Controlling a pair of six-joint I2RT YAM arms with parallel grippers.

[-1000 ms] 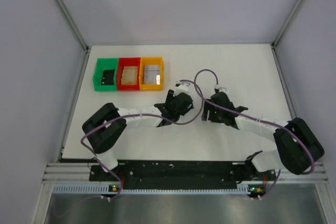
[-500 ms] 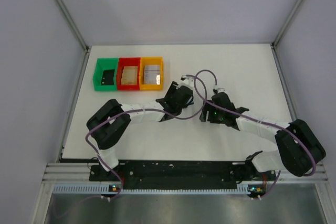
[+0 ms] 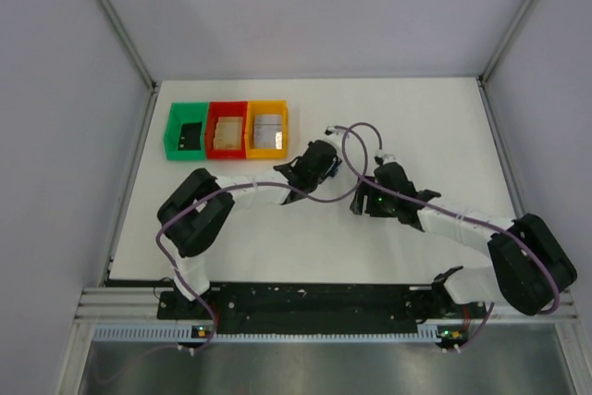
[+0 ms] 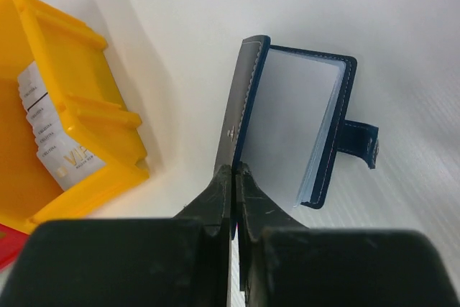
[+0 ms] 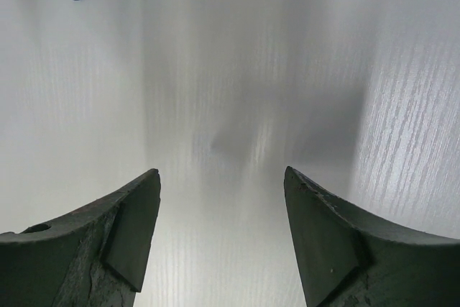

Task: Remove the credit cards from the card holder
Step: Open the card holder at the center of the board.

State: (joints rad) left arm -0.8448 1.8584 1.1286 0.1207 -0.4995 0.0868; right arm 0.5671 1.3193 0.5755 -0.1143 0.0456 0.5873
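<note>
Left hand (image 4: 233, 177): fully closed, fingertips pinched on the lower edge of one cover of the card holder (image 4: 287, 127).
Card holder: folded open on the counter (image 4: 180, 26), just beside the orange bin (image 4: 86, 113), about midway between the left and right edges and somewhat nearer the far edge. The gripped cover is stood upright; the other lies flat with its navy tab (image 4: 359, 145) pointing away.
Credit cards: none can be told apart from the pale inner panels. Several printed cards are seen inside the orange bin.
Right hand (image 5: 223, 228): held wide open over bare counter, nothing gripped, near the holder but apart from it.
Risks, as judged:
- Only a thin strip of cover is pinched, so it may slip out under a pull.
- The holder is not braced by the right hand, so it may be dragged or lifted whole, or flip shut.
- The bin may be knocked, being so close.
</note>
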